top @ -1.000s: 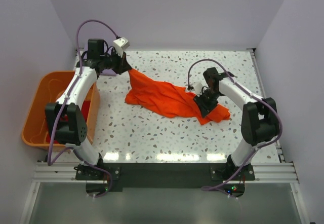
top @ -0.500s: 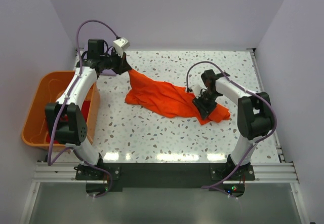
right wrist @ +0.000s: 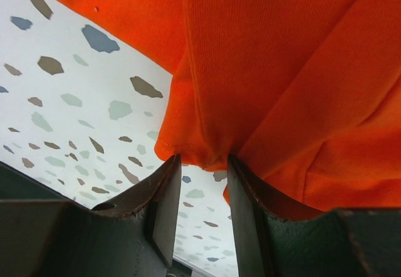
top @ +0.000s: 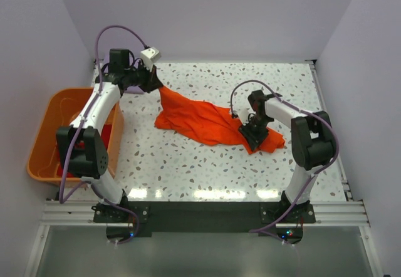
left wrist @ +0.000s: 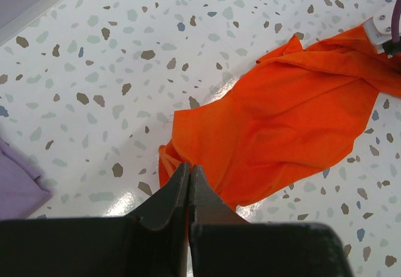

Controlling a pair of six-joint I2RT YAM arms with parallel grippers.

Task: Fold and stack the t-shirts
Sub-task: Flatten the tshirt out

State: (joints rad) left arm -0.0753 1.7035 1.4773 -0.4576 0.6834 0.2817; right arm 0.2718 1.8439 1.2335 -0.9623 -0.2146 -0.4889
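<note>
Moved: my right arm's elbow has swung in toward the middle; my right end effector has stayed at the near-right end of the orange shirt; my left arm and the cloth look unchanged
Left end effector: clenched, jaws pressed together on the orange shirt's far-left corner, holding it raised off the surface; in the wrist view the cloth runs out from just beside the tips
Right end effector: closing around a bunched fold at the shirt's edge; the cloth is not yet pinched between my two fingers, low over the surface
Orange shirt: mid-surface, drawn slantwise between my two end effectors; creased and rumpled, not lying flat
Done: nothing folded and nothing stacked, as far as I can see
Left to do: I judge this to be the spreading step; the orange shirt must be laid flat and folded, then the other two folded and stacked with it
Red shirt: only a strip shows inside the tub on my left; my left arm covers the rest
Lavender shirt: only a corner, cut off at the edge of my left wrist view; I cannot find it in the top view
Hard to make out: whether it is sleeve, hem or shoulder at either end; how deep the cloth sits in my right jaws
</note>
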